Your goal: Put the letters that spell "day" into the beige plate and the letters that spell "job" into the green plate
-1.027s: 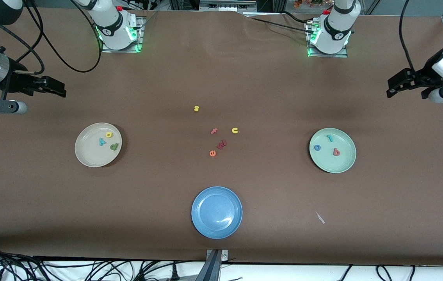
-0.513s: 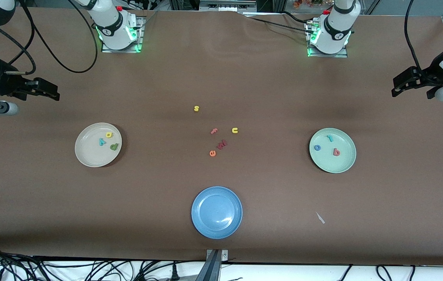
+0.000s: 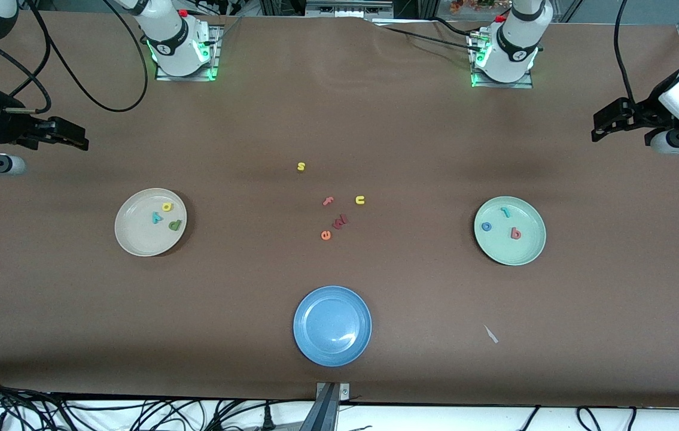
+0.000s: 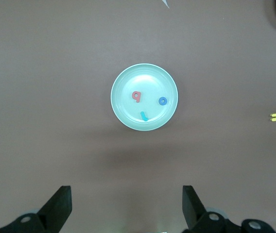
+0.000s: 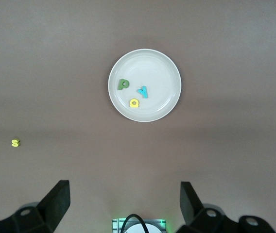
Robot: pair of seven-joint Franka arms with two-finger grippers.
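Now both words are sorted; you can stop.
Since a second ago, left gripper point(image 3: 601, 127) and right gripper point(image 3: 79, 136) only drifted, jaws apart, empty; beige plate point(image 3: 130, 239) and green plate point(image 3: 530, 251) stay filled.

Brown surface point(image 3: 243, 311) bearing beige plate point(image 3: 130, 236), green plate point(image 3: 527, 251), blue plate point(image 3: 332, 325) (nearest the front camera), loose letters point(image 3: 334, 216) mid-surface, a white scrap point(image 3: 490, 334).

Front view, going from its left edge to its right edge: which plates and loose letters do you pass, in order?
beige plate → yellow s → blue plate → yellow u → green plate. The pink f, orange e and dark red letter lie above the blue plate's span, so they are left out.
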